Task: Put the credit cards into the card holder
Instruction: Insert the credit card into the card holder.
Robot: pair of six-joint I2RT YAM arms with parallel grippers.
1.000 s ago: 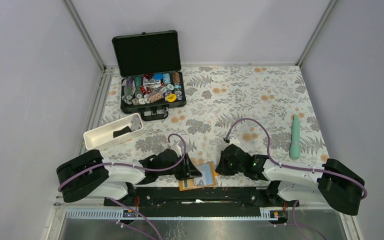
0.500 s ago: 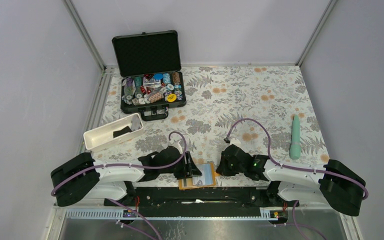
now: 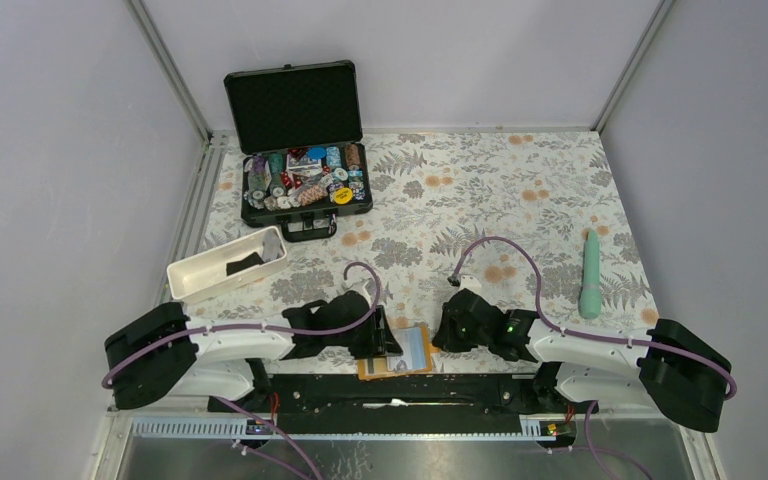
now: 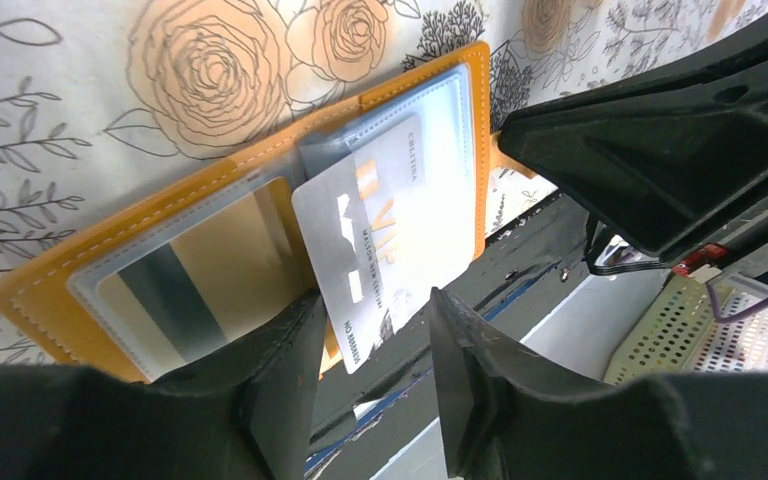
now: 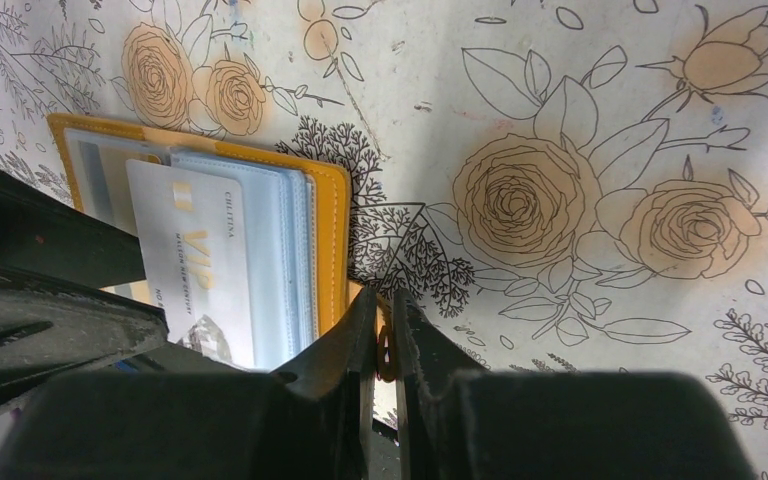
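Observation:
The orange card holder lies open at the table's near edge, between the two grippers. In the left wrist view its orange cover shows clear sleeves. A pale silver VIP card sits partly in the right-hand sleeve, its lower end sticking out. A gold card with a dark stripe fills the left sleeve. My left gripper is open, its fingers either side of the silver card's free end. My right gripper is shut on the holder's snap tab, beside the holder's edge.
A white tray at the left holds a dark flat thing. An open black case with poker chips stands at the back left. A mint-green tool lies at the right. The black base rail runs just below the holder.
My left arm has shifted slightly right, closer over the holder. The right arm and the holder have stayed in place.

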